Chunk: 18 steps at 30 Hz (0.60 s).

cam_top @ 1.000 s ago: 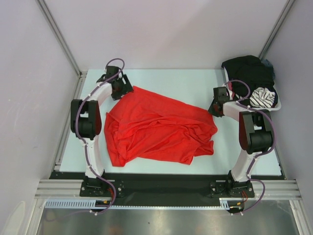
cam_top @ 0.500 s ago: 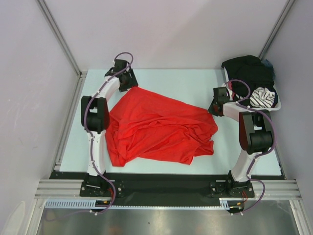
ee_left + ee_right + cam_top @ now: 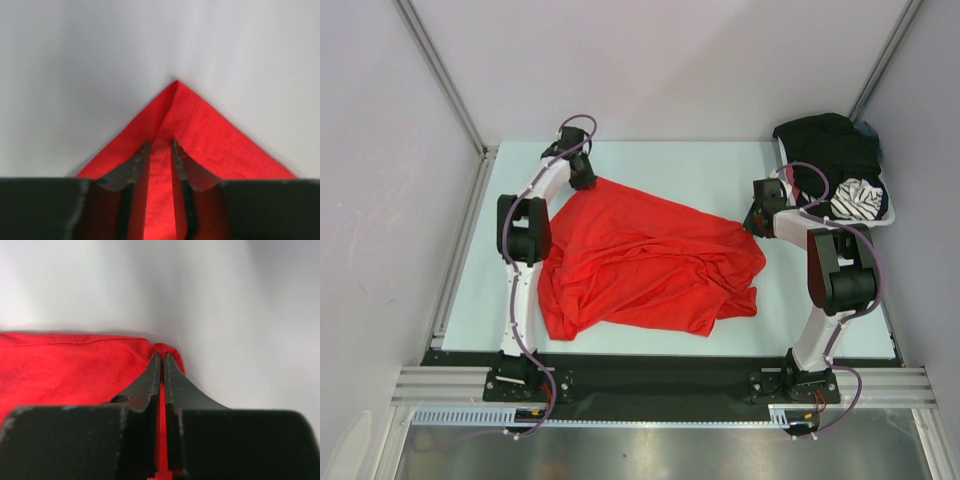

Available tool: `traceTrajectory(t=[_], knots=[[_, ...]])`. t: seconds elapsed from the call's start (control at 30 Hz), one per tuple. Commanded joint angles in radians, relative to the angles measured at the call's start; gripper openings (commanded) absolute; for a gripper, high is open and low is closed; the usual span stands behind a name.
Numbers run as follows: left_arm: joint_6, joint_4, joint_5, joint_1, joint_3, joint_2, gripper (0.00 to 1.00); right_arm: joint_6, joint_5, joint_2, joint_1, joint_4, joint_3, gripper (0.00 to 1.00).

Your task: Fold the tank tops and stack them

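The red tank top (image 3: pixel 640 260) lies crumpled across the middle of the table. Its far left corner (image 3: pixel 215 135) comes to a point. My left gripper (image 3: pixel 587 180) is over that corner. In the left wrist view its jaws (image 3: pixel 160 145) stand a narrow gap apart, with a raised ridge of red fabric between them. My right gripper (image 3: pixel 753 224) is at the garment's right corner. There its jaws (image 3: pixel 161 356) are shut on a pinch of red fabric (image 3: pixel 65 370). The black tank top (image 3: pixel 825 145) sits heaped in the basket at the back right.
The white basket (image 3: pixel 886 218) stands at the back right corner, with a black-and-white striped cloth (image 3: pixel 858 198) in it. Grey walls enclose the table on three sides. Bare table (image 3: pixel 700 165) shows behind the red garment.
My left arm has reached further back and right to the red corner, and its jaws have narrowed around it. My right gripper has closed on the right corner.
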Motion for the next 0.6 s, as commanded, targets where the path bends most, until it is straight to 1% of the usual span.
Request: traceTrajectory(t=[0.0,0.07,0.13,0.17,0.2,0.33,0.37,0.43,0.47,0.53,0.57], knots=[[0.013,-0.005,0.006,-0.004,0.035,0.018,0.26,-0.004,0.013,-0.046,0.005,0.032,-0.006,0.00],[0.013,0.004,0.003,-0.005,0.034,0.012,0.24,-0.004,0.010,-0.049,0.005,0.032,-0.008,0.00],[0.010,0.002,0.006,-0.005,0.038,0.012,0.25,-0.004,0.005,-0.047,0.005,0.032,-0.009,0.00],[0.008,-0.001,0.004,-0.007,0.043,0.015,0.38,-0.004,0.003,-0.049,0.007,0.033,-0.009,0.00],[0.005,-0.004,0.000,-0.005,0.043,0.015,0.45,-0.004,0.000,-0.047,0.005,0.033,-0.009,0.00],[0.005,-0.005,-0.013,-0.008,0.051,0.031,0.47,-0.006,-0.003,-0.052,0.005,0.033,-0.012,0.00],[0.010,-0.013,-0.013,-0.010,0.069,0.037,0.46,-0.006,-0.006,-0.055,0.005,0.033,-0.013,0.00],[0.019,-0.027,-0.022,-0.019,0.094,0.055,0.39,-0.006,-0.009,-0.055,0.005,0.036,-0.014,0.00],[0.024,-0.037,-0.034,-0.027,0.121,0.061,0.31,-0.006,-0.010,-0.056,0.005,0.035,-0.016,0.00],[0.025,-0.050,-0.037,-0.031,0.138,0.072,0.20,-0.006,-0.013,-0.058,0.005,0.036,-0.017,0.00],[0.022,-0.048,-0.042,-0.031,0.134,0.071,0.00,-0.006,-0.012,-0.058,0.004,0.036,-0.016,0.00]])
